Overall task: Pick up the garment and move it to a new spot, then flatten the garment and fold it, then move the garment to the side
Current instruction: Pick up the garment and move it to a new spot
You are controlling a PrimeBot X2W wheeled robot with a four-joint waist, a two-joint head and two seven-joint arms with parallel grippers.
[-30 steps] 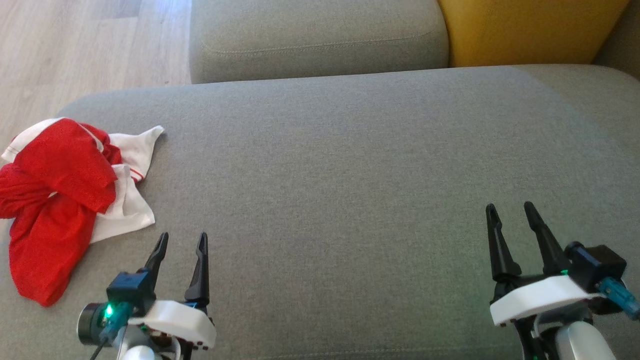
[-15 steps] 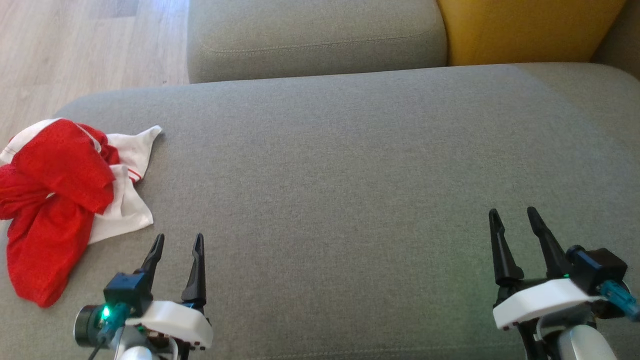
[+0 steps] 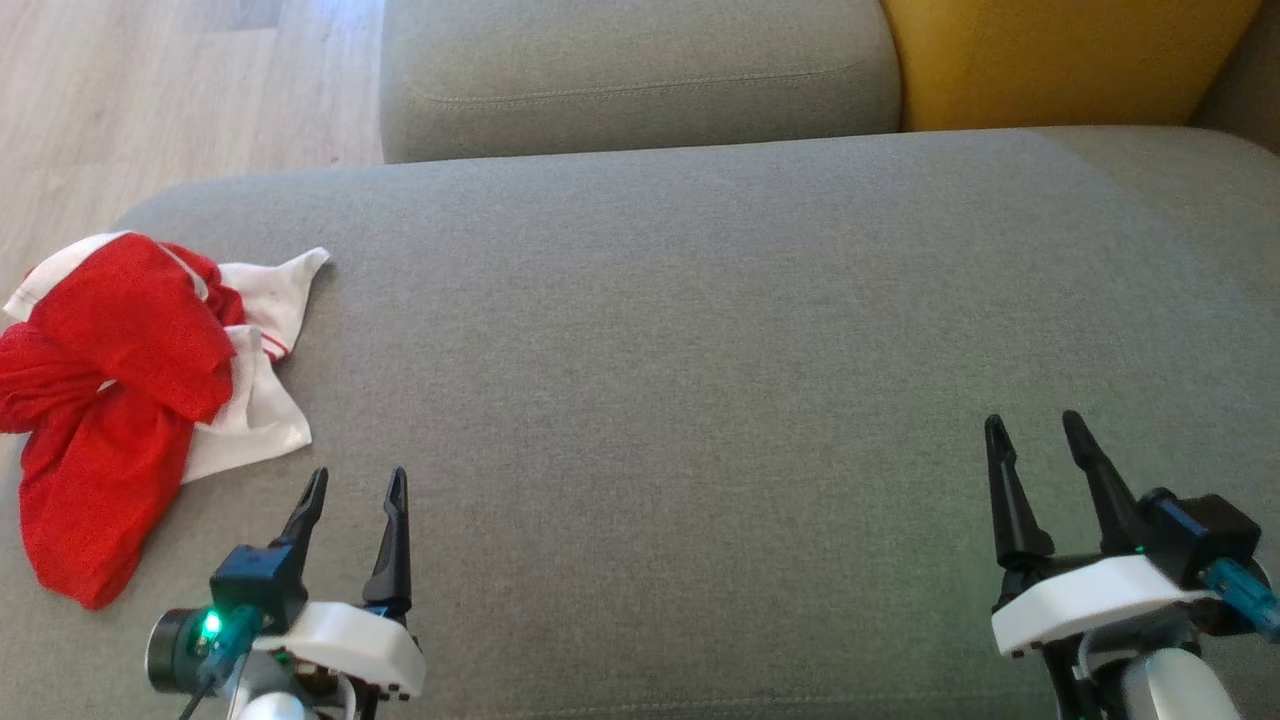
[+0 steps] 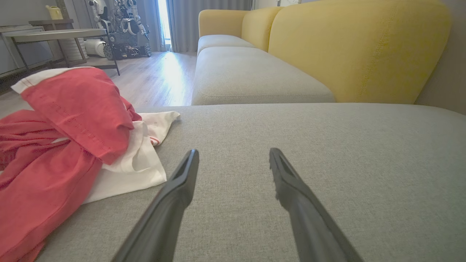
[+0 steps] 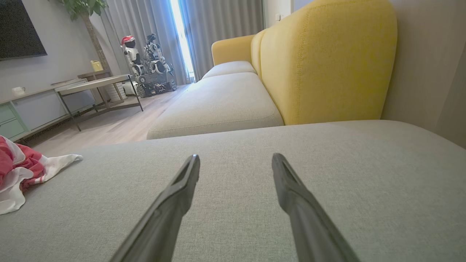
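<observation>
Since a second ago almost nothing has shifted for you. Both grippers are sitting a touch lower in the head view, the right one also a shade further right, and the garment is lying where it was.

Your left gripper (image 3: 359, 475), two long dark fingers on a white body, is sitting at the lower left of the head view with its jaws standing wide apart. It is holding nothing, and in the left wrist view bare grey fabric is showing between the fingers. Your right gripper (image 3: 1032, 420) is sitting at the lower right, jaws equally wide and also empty, with cushion fabric showing between its fingers in the right wrist view. Whether either pair of fingers is brushing the cushion, you cannot tell.

The crumpled red and white cloth garment (image 3: 110, 400) is lying in a heap at the left edge of the head view, on the left end of the wide grey woven-fabric seat cushion (image 3: 700, 330). Its red part is lying on top. A white part is spreading out from under it toward the right, with one white corner pointing to the upper right. The left gripper's fingertips are near the garment's lower right white edge but apart from it. The right gripper is well apart from it, across the cushion.

Along the top of the head view a second grey seat cushion (image 3: 640, 70) is butting against the first one. A mustard-yellow upholstered backrest (image 3: 1050, 60) is showing at the upper right, and pale wood-plank flooring (image 3: 150, 90) is showing in the upper left corner.
</observation>
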